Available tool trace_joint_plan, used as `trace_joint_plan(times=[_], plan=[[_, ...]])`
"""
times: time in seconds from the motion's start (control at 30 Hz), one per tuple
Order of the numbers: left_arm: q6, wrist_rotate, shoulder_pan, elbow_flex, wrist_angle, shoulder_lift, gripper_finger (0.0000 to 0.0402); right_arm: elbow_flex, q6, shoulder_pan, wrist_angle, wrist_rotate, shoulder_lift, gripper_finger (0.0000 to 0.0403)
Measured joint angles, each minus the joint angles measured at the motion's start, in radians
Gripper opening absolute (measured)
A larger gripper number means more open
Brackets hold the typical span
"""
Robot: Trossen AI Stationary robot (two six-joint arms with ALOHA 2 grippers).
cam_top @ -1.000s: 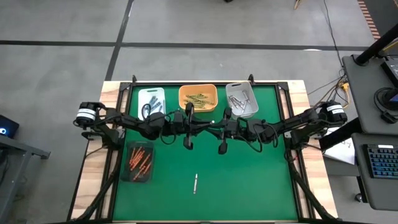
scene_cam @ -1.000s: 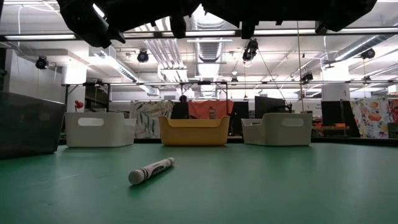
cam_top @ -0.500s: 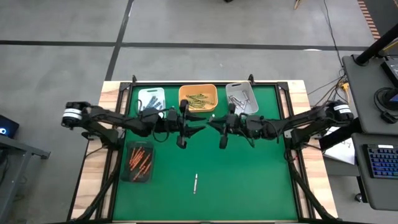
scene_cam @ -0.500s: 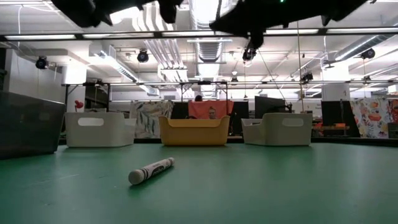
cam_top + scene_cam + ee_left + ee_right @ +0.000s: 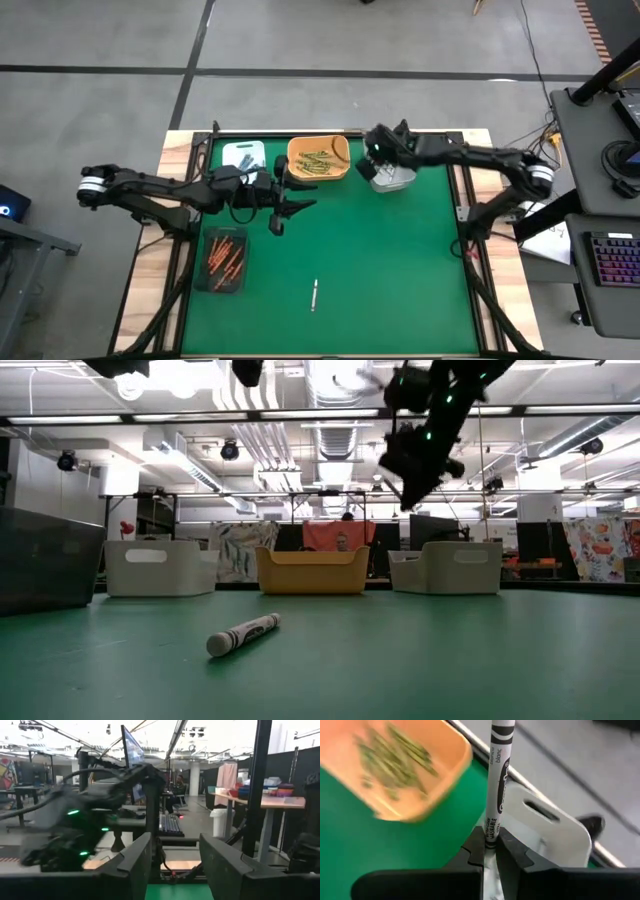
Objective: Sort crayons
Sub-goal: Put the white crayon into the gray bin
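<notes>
My right gripper (image 5: pixel 490 851) was clamped on a white crayon (image 5: pixel 497 780), hovering over the grey-white tray (image 5: pixel 555 832); releasing came next, I judged. My left gripper (image 5: pixel 283 205) hung open, empty.

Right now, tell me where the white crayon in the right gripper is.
Clamped in the right gripper, the white crayon hangs over the grey-white tray at the table's far edge, beside the orange tray.
</notes>
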Motion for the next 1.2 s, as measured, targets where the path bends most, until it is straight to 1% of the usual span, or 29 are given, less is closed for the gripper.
trace_joint_plan(times=[0.1, 0.2, 0.37, 0.47, 0.67, 0.77, 0.93, 1.1, 1.2], plan=[[0.000, 0.000, 0.000, 0.000, -0.020, 0.000, 0.0148, 0.046, -0.016, -0.083, -0.077, -0.053, 0.072, 0.0015], [0.000, 0.000, 0.000, 0.000, -0.036, 0.002, 0.0148, 0.077, -0.026, -0.142, -0.146, -0.080, 0.145, 0.0015], [0.011, 0.000, 0.000, 0.000, -0.062, 0.002, 0.0148, 0.111, -0.051, -0.207, -0.282, -0.094, 0.260, 0.0015], [0.022, -0.001, 0.000, 0.000, -0.064, 0.001, 0.0148, 0.113, -0.063, -0.229, -0.308, -0.095, 0.301, 0.0015], [0.026, -0.001, 0.000, 0.000, -0.081, 0.001, 0.0148, 0.110, -0.078, -0.233, -0.304, -0.094, 0.315, 0.0020], [0.027, -0.001, 0.000, 0.000, -0.085, 0.001, 0.0148, 0.110, -0.078, -0.233, -0.303, -0.095, 0.313, 0.0037], [0.027, -0.001, 0.000, 0.000, -0.083, 0.010, 0.0148, 0.111, -0.078, -0.233, -0.297, -0.095, 0.312, 0.0076], [0.027, -0.001, 0.000, 0.000, -0.083, 0.017, 0.0148, 0.111, -0.079, -0.233, -0.296, -0.095, 0.310, 0.0097], [0.006, -0.001, 0.000, 0.000, -0.082, 0.023, 0.0148, 0.111, -0.079, -0.233, -0.300, -0.095, 0.295, 0.0101]])
